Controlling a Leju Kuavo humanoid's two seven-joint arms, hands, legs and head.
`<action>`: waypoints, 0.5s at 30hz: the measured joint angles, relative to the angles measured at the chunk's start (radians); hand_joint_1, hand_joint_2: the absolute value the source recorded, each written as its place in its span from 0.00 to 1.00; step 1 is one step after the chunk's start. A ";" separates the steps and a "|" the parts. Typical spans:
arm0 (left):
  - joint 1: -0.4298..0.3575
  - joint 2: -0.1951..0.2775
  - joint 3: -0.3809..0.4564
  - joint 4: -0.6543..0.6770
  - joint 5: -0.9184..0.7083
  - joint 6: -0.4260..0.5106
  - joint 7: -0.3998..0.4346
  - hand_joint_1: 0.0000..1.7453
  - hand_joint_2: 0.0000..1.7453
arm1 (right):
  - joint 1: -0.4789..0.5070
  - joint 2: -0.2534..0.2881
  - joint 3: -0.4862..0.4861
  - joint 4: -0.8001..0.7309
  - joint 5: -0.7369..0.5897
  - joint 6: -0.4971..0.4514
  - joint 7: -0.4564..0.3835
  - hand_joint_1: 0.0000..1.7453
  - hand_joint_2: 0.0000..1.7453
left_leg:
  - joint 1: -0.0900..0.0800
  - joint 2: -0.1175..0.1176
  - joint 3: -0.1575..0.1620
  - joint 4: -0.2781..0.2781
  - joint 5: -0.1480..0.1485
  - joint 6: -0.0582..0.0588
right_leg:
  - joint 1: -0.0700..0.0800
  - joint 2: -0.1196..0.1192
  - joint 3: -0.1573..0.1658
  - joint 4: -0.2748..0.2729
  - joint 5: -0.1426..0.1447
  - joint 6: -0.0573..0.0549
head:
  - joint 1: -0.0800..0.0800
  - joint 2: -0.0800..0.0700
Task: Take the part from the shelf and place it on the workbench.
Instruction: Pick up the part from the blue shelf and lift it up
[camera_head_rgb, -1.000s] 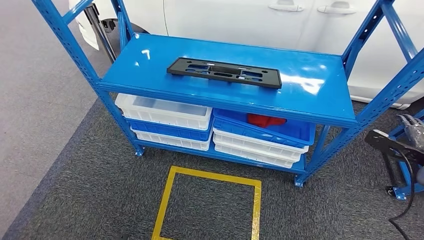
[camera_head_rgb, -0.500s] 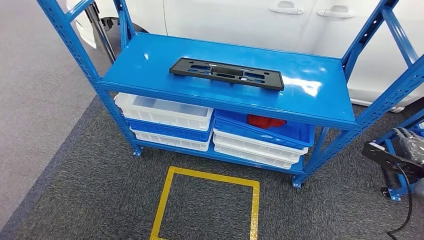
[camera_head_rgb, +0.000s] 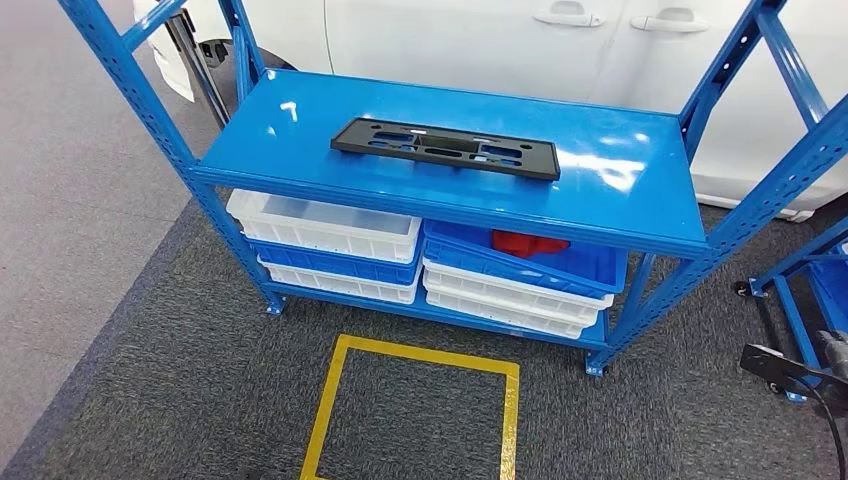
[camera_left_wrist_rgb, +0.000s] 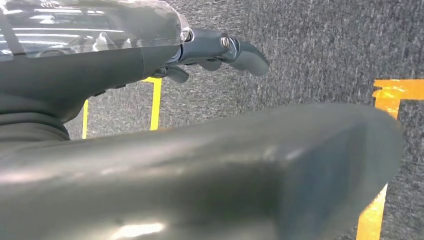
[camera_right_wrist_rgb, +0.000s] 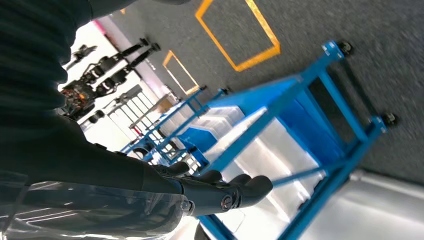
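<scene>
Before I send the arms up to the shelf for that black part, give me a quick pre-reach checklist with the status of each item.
1. Black part lying flat on the blue shelf top, nothing on it: ok.
2. Space over the part free of obstacles: ok.
3. Left robot hand holds nothing, hanging over the carpet: ok.
4. Right robot hand holds nothing, beside a blue rack, away from the part: ok.
5. Robot standing in the yellow floor square: cannot tell, its feet are out of sight.
6. Workbench ready to receive the part: cannot tell.
</scene>
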 joint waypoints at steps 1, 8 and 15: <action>-0.001 0.000 0.000 0.000 0.000 0.000 0.000 0.00 0.00 | 0.008 0.001 0.000 0.001 0.000 0.002 0.002 0.00 1.00 | 0.001 0.001 -0.016 0.039 -0.025 -0.005 | -0.003 0.000 0.001 -0.002 0.001 -0.006 | 0.000 0.000; -0.002 -0.001 -0.001 0.001 -0.001 0.000 0.004 0.00 0.00 | 0.131 0.054 0.001 0.004 -0.020 0.015 0.017 0.00 1.00 | 0.003 0.001 -0.060 0.142 -0.039 0.000 | 0.005 -0.002 0.007 -0.001 -0.004 -0.013 | 0.000 0.000; -0.005 -0.004 -0.008 0.003 -0.017 -0.003 0.012 0.00 0.00 | 0.285 0.248 0.003 0.005 -0.013 0.008 -0.013 0.00 1.00 | 0.005 0.002 0.030 -0.045 0.023 0.026 | 0.011 0.001 0.011 0.003 -0.013 0.015 | 0.000 0.000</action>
